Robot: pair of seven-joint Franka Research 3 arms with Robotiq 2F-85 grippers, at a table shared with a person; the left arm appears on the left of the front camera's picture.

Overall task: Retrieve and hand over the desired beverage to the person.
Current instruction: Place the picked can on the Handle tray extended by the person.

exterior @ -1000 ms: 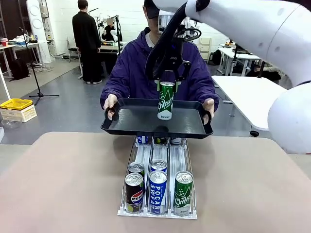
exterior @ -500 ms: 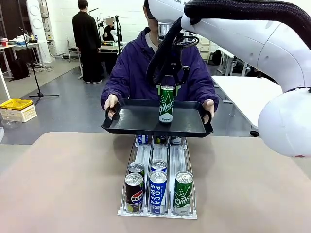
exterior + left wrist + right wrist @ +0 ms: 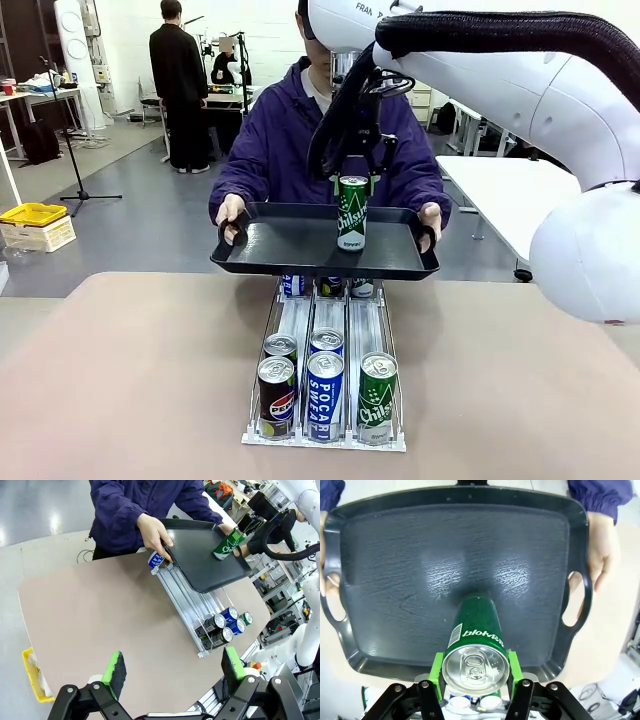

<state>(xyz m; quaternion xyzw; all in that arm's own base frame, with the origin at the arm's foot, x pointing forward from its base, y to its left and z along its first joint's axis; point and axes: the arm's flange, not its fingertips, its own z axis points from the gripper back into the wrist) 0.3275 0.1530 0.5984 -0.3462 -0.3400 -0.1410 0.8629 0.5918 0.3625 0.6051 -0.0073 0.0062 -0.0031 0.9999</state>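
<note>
Since a second ago, the green can point(image 3: 352, 213) has shifted a little toward my right side and sits slightly lower against the tray point(image 3: 270, 245), while the tray itself has hardly moved. My right end effector point(image 3: 352, 180) pinches the can at its top rim, a green pad pressed to each side, and the can hangs upright. From my right wrist I look straight down on its silver lid and pull tab, with the right end effector point(image 3: 475, 669) clamped around the green can point(image 3: 476, 630) over the middle of the dark tray point(image 3: 390, 580). Whether the can's base touches the tray floor I cannot tell.

The person point(image 3: 270, 140) stands at the far side of the bench point(image 3: 130, 380) and holds the tray level above its far edge, one hand point(image 3: 230, 212) at one handle and the other hand point(image 3: 430, 215) at the opposite handle.

My left end effector point(image 3: 173, 666) is spread wide with nothing between its pads, well above the bench. Below the tray a dispenser rack point(image 3: 330, 320) lies on the bench, with a Pepsi can point(image 3: 276, 398), a Pocari Sweat can point(image 3: 325, 395) and a second green can point(image 3: 377, 397) at its near end.
</note>
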